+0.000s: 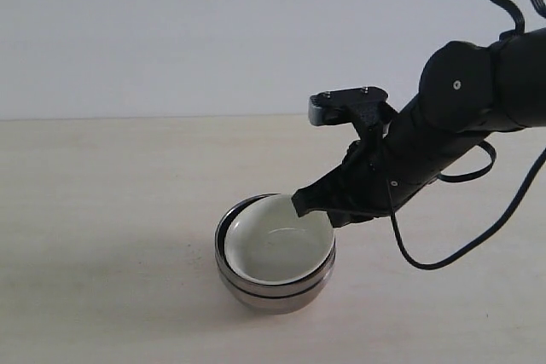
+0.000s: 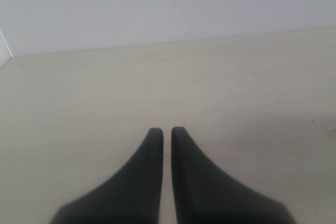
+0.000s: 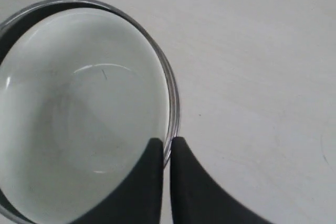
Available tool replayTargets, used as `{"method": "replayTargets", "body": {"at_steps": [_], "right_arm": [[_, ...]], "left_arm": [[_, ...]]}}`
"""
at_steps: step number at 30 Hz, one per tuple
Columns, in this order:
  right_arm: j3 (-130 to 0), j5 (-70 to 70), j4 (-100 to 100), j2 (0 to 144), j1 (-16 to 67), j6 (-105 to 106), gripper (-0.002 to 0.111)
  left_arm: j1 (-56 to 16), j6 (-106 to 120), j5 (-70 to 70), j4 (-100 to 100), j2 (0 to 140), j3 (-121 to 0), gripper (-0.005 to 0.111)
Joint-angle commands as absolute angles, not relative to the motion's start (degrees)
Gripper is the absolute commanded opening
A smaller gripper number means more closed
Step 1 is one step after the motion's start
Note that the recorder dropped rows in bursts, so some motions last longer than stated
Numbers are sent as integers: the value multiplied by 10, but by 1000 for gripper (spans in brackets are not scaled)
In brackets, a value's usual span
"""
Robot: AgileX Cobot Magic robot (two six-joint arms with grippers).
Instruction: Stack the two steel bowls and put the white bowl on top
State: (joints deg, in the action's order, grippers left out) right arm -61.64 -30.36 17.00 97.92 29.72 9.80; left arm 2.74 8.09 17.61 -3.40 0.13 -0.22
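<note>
The two steel bowls (image 1: 275, 294) stand nested on the pale table, one rim just above the other. The white bowl (image 1: 275, 249) sits inside the upper one, slightly off-centre, so a dark gap shows on one side. In the right wrist view the white bowl (image 3: 79, 114) fills the steel rim (image 3: 174, 98). My right gripper (image 1: 301, 203) hovers at that rim with its jaws together; one finger lies over the white bowl and the other outside the steel rim (image 3: 167, 141). Nothing is held between them. My left gripper (image 2: 167, 130) is shut over bare table, away from the bowls.
The pale wooden table (image 1: 102, 210) runs back to a white wall (image 1: 213, 31). The right arm's black cable (image 1: 444, 257) hangs in a loop to the right of the bowls.
</note>
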Motion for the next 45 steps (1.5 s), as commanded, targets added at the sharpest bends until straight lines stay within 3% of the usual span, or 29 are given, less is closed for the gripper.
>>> {"method": "replayTargets", "body": {"at_steps": [1, 23, 34, 45], "right_arm": [[-606, -295, 167, 973, 297, 95, 0], [-607, -282, 191, 945, 297, 89, 0], [-606, -278, 192, 1010, 298, 93, 0], [-607, -273, 238, 941, 301, 111, 0]], "left_arm": [[29, 74, 176, -40, 0, 0, 4], [29, 74, 176, -40, 0, 0, 4], [29, 74, 176, -40, 0, 0, 4], [29, 74, 176, -40, 0, 0, 4]]}}
